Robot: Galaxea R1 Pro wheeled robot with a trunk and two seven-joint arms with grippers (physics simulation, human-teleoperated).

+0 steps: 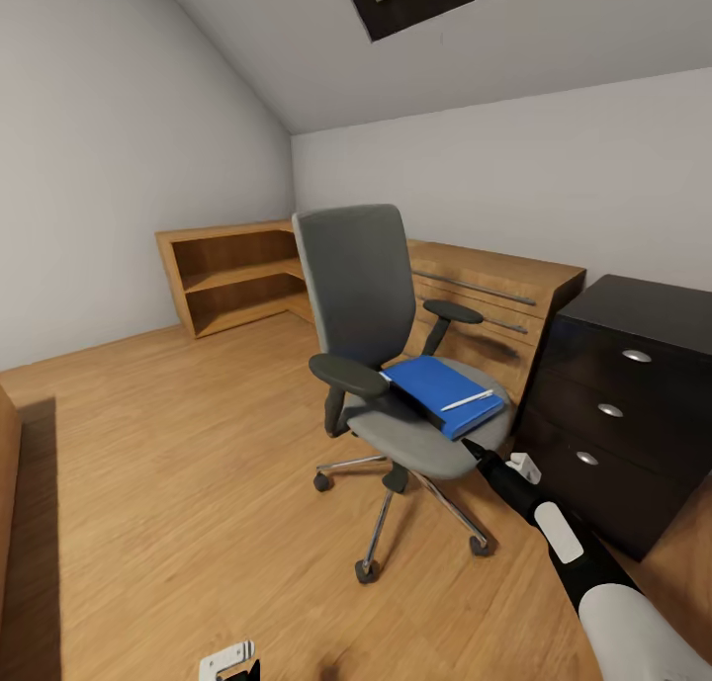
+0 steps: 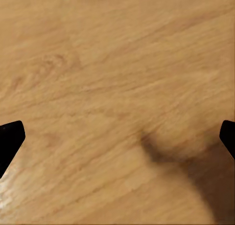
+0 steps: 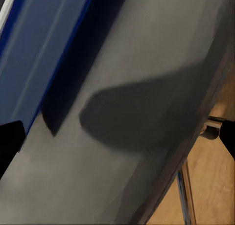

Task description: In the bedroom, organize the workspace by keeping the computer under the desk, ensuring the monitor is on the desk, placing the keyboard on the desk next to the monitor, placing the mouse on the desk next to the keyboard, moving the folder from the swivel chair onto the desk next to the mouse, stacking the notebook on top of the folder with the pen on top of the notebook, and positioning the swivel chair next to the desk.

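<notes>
While the folder (image 1: 441, 392) lies flat on the swivel chair (image 1: 396, 365) with the pen (image 1: 467, 400) across it, your main moves are still ahead. Your right gripper (image 3: 117, 137), jaws spread, hovers over the matte grey seat just beside the glossy blue cover's edge. Your left gripper (image 2: 117, 137), also spread, faces grained wooden floor (image 2: 98, 63). Beyond the chair stands the light wooden desk (image 1: 613, 404).

One swivel chair (image 1: 396, 365) on the floor, two black armrests on it. One blue folder (image 1: 440, 392) lies on its seat, one pen (image 1: 467, 400) on top of that. One black drawer unit (image 1: 618, 414) with three drawers and three silver knobs. One wooden shelf unit (image 1: 232, 276) and one wooden chest (image 1: 494, 305) stand along the walls.
</notes>
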